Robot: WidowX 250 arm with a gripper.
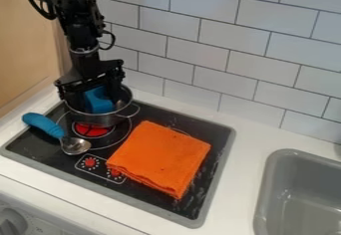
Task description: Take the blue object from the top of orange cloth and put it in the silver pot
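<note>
"Looking down at the silver pot (110,118), what to report?"

"Seeing the blue object (100,102) inside the rim, right at the black gripper (92,90), well off the orange cloth (163,157)."

"Clamped on it or let go?"

"Cannot tell from here. Could be either."

"So what to worry about?"

"Rising too soon, mostly. With any grip left, might drag the blue object back up and drop it outside, perhaps onto the stove top (33,144)."

"And going sideways?"

"Could snag the rim, then tip the pot or shove it toward the spoon (75,146). Best to release low, check for clinging, then lift straight up."
</note>
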